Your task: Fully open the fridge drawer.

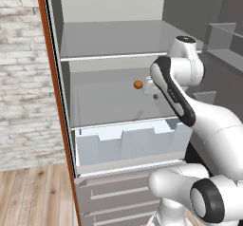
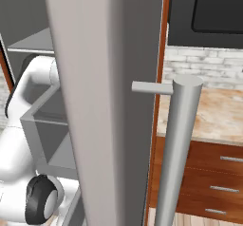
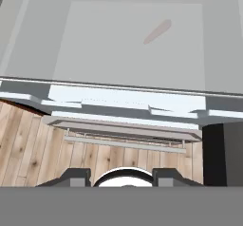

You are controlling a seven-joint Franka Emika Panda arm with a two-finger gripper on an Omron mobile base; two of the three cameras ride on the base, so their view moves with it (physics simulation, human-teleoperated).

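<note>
Fingertips of the white arm's 2-finger gripper stand well apart, holding nothing. Below the gripper, toward its front, sits the wide pale blue-white translucent fridge drawer with its stepped front wall, pushed in above the grey bar-handled drawers.

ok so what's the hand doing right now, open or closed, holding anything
Hand: open, fingertips spread apart with nothing between them, hanging over the fridge drawer without touching it.
</note>
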